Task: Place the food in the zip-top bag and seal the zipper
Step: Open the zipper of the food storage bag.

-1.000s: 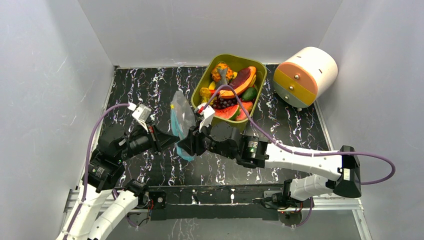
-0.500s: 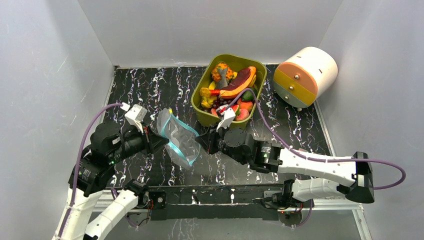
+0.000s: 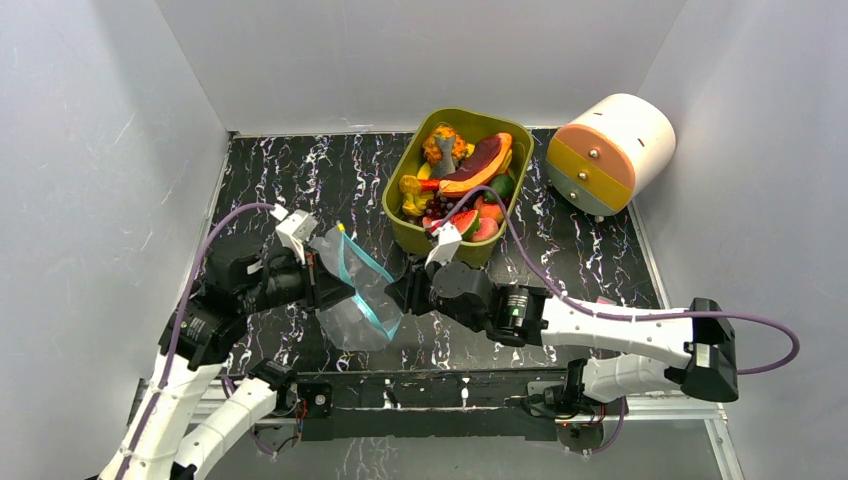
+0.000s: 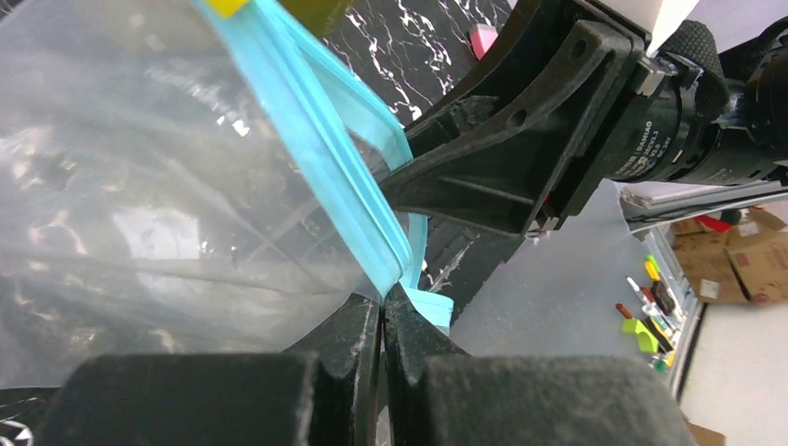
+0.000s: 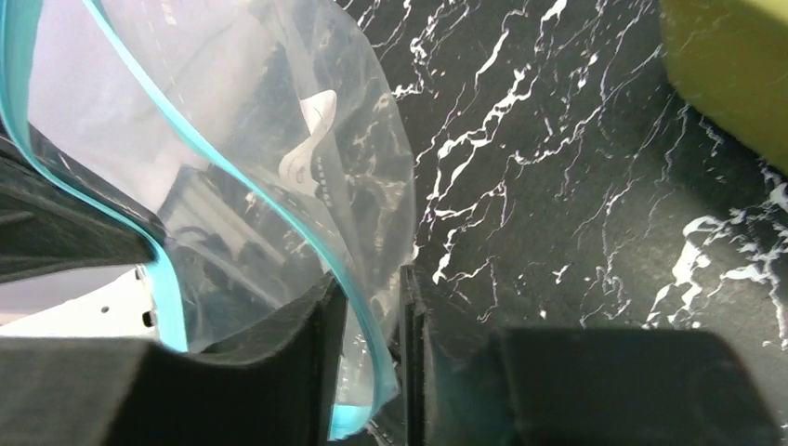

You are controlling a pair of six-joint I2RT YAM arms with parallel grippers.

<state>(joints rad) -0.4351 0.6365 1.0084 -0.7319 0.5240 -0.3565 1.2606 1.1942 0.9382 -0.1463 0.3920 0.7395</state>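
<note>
The bag (image 3: 355, 315) is found between the left gripper (image 3: 330, 285) and the right gripper (image 3: 397, 296), which are set facing each other across it. Its zipper (image 4: 316, 158) is caught in the left jaws partway along one side, and is passed between the right jaws on the other side. The tub (image 3: 408, 236), with the food (image 3: 465, 180) in it, is set on the table (image 3: 300, 180) just behind the right jaws, and the drum (image 3: 610, 150) is placed well to the right of both jaws, beyond the tub.
</note>
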